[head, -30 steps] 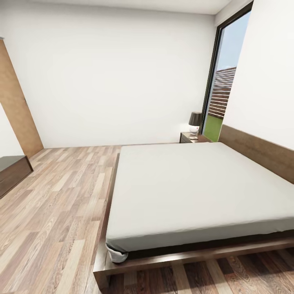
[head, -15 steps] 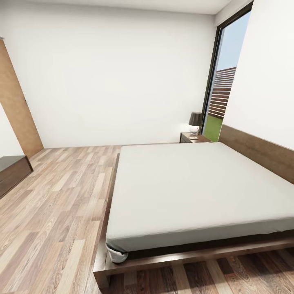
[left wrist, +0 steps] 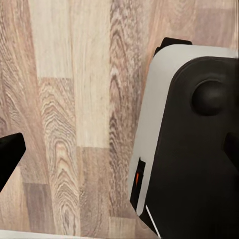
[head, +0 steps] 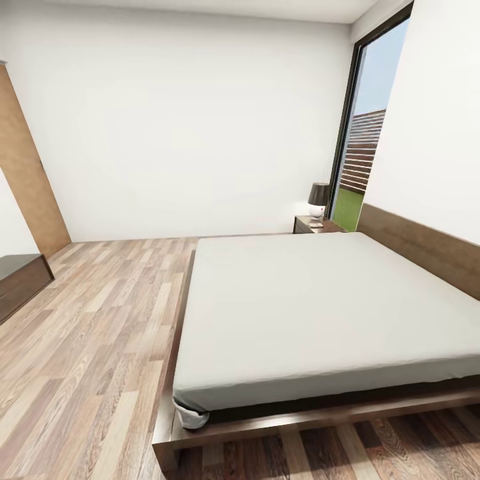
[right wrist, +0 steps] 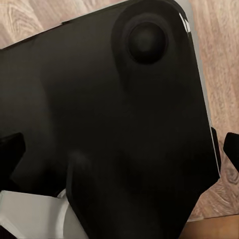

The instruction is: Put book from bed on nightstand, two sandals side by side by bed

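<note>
White walls and plank floor [head: 100, 333] frame one bed [head: 320, 313], its mattress bare; one nightstand [head: 310, 225] stands at its far corner by the window [head: 363, 133], carrying one lamp [head: 319, 198]. Open floor runs along the bed's left edge to a dresser [head: 20, 280]. Wrist views add planks and the robot's black base [left wrist: 199, 164]; each pincer's fingertips [left wrist: 10, 154] [right wrist: 231, 147] sit at opposite edges, apart.
</note>
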Controlling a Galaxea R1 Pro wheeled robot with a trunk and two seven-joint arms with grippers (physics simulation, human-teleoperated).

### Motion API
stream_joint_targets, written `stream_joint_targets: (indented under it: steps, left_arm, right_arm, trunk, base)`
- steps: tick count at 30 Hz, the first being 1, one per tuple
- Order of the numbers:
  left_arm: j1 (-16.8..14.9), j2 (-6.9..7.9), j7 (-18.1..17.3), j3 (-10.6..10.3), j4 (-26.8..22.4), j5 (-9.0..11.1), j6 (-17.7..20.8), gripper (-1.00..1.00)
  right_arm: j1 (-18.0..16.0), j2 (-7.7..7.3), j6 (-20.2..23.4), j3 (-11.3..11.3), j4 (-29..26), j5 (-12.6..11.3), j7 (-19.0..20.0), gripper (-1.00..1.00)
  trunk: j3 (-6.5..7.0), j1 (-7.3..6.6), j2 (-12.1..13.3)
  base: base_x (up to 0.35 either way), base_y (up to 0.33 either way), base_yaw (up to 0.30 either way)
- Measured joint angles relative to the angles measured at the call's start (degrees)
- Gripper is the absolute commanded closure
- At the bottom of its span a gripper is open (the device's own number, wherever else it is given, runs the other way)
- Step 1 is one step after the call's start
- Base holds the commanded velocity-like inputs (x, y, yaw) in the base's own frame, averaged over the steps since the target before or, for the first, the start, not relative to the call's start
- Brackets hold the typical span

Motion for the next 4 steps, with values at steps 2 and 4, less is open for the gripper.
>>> stream_joint_targets:
  steps: [2,4]
  left_arm:
    - [0.0,-0.29,0.0,0.0,0.0,0.0,0.0,-1.00]
    - [0.0,-1.26,0.0,0.0,0.0,0.0,0.0,-1.00]
  right_arm:
    - [0.0,0.02,0.0,0.0,0.0,0.0,0.0,-1.00]
    - [0.0,0.06,0.0,0.0,0.0,0.0,0.0,-1.00]
  trunk:
    - [0.00,0.00,0.0]
    - [0.00,0.00,0.0]
  base:
    - [0.000,0.000,0.000]
    - [0.000,0.000,0.000]
